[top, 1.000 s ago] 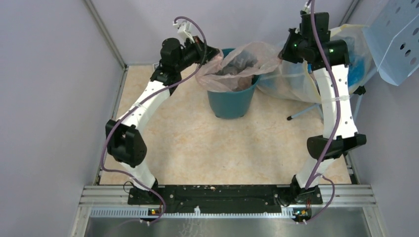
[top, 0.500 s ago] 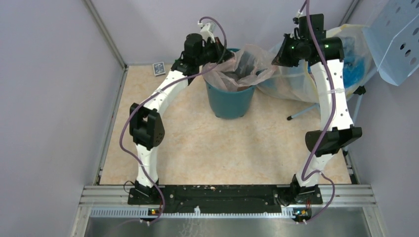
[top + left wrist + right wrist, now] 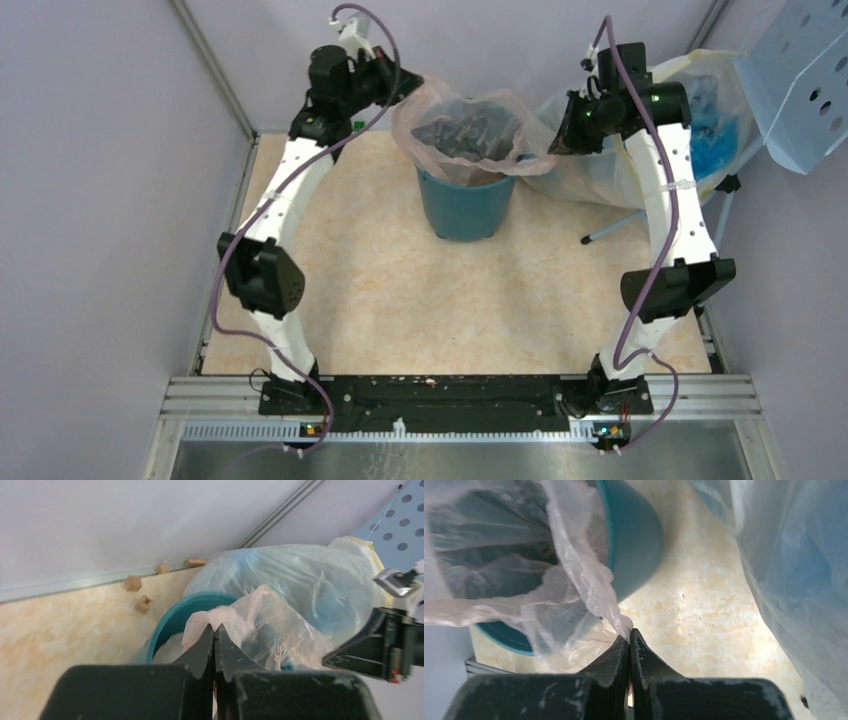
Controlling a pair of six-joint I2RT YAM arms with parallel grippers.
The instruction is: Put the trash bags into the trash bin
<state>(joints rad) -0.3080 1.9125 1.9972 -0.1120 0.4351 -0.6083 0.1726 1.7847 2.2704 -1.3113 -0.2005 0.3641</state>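
The pale pink trash bag [image 3: 470, 125] hangs open over the dark teal trash bin [image 3: 466, 205], its lower part down inside the bin. My left gripper [image 3: 400, 85] is shut on the bag's left rim, above and left of the bin. My right gripper [image 3: 556, 135] is shut on the bag's right rim. In the left wrist view the shut gripper [image 3: 215, 630] pinches the bag [image 3: 260, 615] above the bin [image 3: 170, 625]. In the right wrist view the shut gripper [image 3: 629, 634] pinches a corner of the bag [image 3: 574, 570] beside the bin [image 3: 634, 545].
A large clear sack with a pale yellow rim [image 3: 600, 160], holding blue bags [image 3: 715, 130], stands right of the bin behind my right arm. A pale blue perforated panel [image 3: 805, 85] is at the far right. Small wooden blocks [image 3: 142, 602] lie along the back wall.
My left gripper has moved up and to the left with the bag's rim, and the bag's mouth has stretched wider and higher over the bin. My right gripper has shifted slightly lower.
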